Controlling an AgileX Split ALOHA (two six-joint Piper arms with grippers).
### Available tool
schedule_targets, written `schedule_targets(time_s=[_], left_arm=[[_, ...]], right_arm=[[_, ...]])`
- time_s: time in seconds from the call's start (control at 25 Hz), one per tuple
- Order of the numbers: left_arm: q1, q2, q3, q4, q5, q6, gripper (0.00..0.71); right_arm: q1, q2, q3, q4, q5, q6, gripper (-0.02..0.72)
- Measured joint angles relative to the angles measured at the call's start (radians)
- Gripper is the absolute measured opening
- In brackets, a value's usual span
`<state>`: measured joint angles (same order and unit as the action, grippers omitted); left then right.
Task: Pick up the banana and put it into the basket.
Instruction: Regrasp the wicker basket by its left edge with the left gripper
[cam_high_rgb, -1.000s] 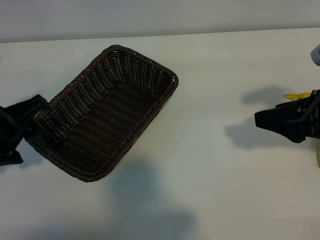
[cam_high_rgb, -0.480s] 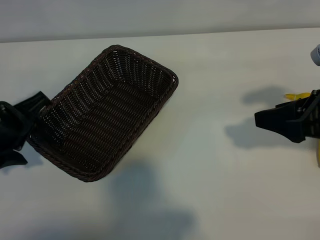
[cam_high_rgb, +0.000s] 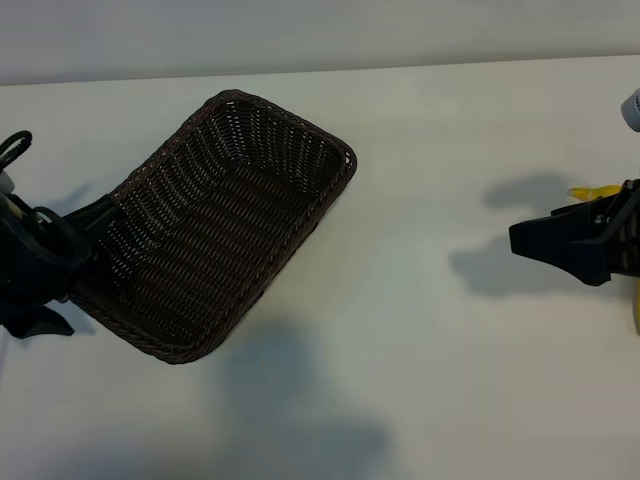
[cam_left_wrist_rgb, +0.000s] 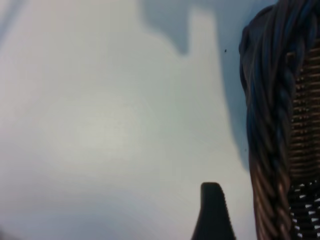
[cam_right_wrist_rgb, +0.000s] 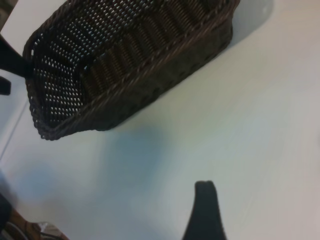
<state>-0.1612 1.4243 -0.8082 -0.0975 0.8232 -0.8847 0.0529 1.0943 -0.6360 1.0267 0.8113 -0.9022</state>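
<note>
The dark brown woven basket (cam_high_rgb: 215, 235) lies slantwise on the white table, left of centre, and is empty. Only two yellow bits of the banana show, one (cam_high_rgb: 595, 191) beside my right arm and one at the picture's right edge; the rest is hidden under that arm. My right gripper (cam_high_rgb: 525, 240) hangs above the table, open and empty, pointing at the basket (cam_right_wrist_rgb: 125, 65). My left gripper (cam_high_rgb: 62, 265) is open at the basket's left end. One of its fingers (cam_left_wrist_rgb: 212, 220) stands just beside the braided rim (cam_left_wrist_rgb: 272, 150), with nothing held.
The white table (cam_high_rgb: 430, 380) stretches between the basket and the right arm, crossed by soft shadows. Its far edge (cam_high_rgb: 400, 65) runs along the top of the exterior view. A small grey-white object (cam_high_rgb: 634, 108) sits at the right edge.
My left gripper has moved right, up against the basket's left end, and more of its wrist and cable has come into view. The basket, banana and right gripper have not moved.
</note>
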Motion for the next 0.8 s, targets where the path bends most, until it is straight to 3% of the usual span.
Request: schedule_targets(time_s=[0.8], left_arm=[[0.0, 0.144, 0.03, -0.015, -0.178, -0.091, 0.542]], right_arm=[[0.0, 0.0, 0.0, 0.0, 0.0, 0.001, 0.568]])
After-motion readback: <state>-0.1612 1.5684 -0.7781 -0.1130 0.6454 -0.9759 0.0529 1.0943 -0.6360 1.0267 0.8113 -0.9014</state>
